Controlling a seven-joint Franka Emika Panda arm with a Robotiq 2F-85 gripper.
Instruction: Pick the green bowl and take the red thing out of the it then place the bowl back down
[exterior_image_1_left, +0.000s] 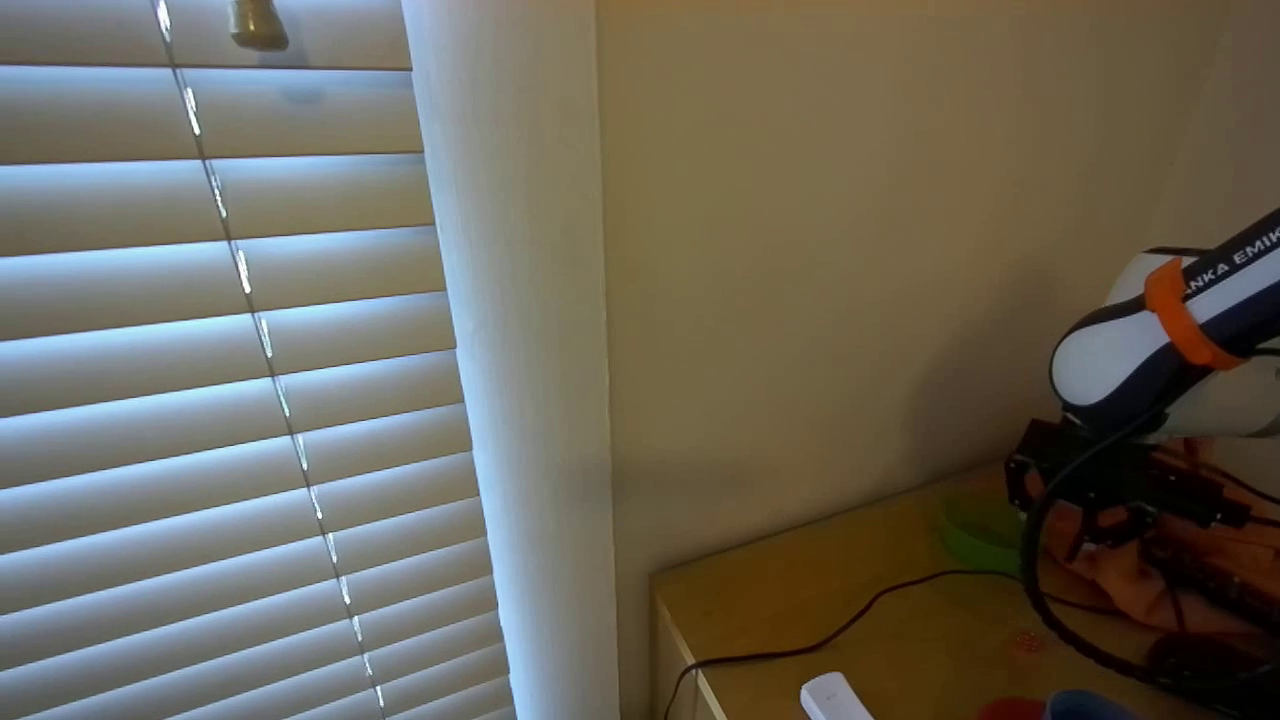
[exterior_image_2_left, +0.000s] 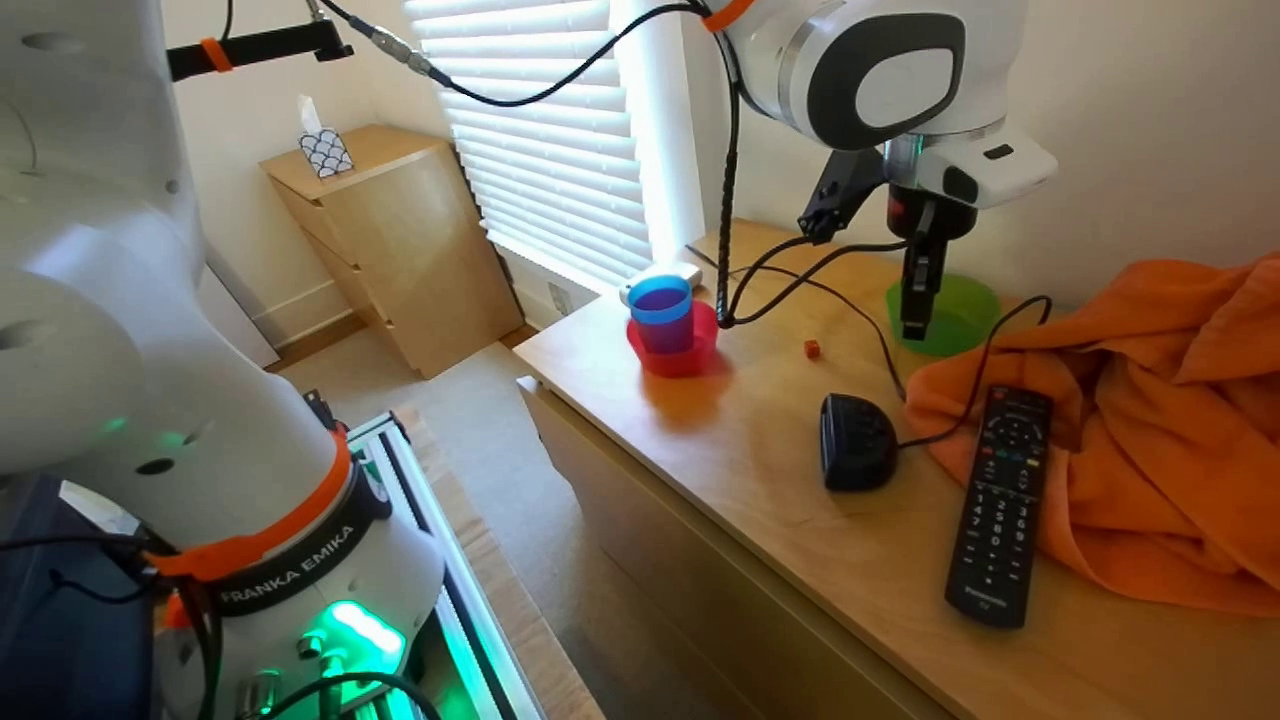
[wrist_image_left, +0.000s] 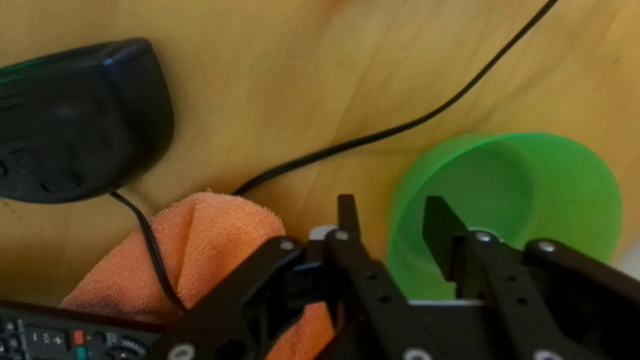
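We see the round, translucent green plastic bowl (wrist_image_left: 575, 190) upright on the light wooden tabletop (exterior_image_2_left: 750, 460), just beside the crumpled orange cloth (exterior_image_2_left: 1180, 440). Pointing down at the bowl's rim is the black two-fingered gripper (wrist_image_left: 392, 214), its fingers spread to a moderate gap; in the wrist view that rim shows within the gap — one fingertip over the bowl's inside, the other beyond its outer wall. Whether either touches the bowl, we cannot tell. In an exterior view we find the small red cube (exterior_image_2_left: 812, 349) lying on the tabletop, apart from the bowl. Near the tabletop's edge, well away from the gripper, a blue plastic cup (exterior_image_2_left: 660, 295) stands in a red dish (exterior_image_2_left: 703, 337). We also see a rounded black plastic device (exterior_image_2_left: 858, 443) (a thin black cable (wrist_image_left: 148, 236) runs from it) and a long black remote control (exterior_image_2_left: 1000, 500), which overlaps the cloth.
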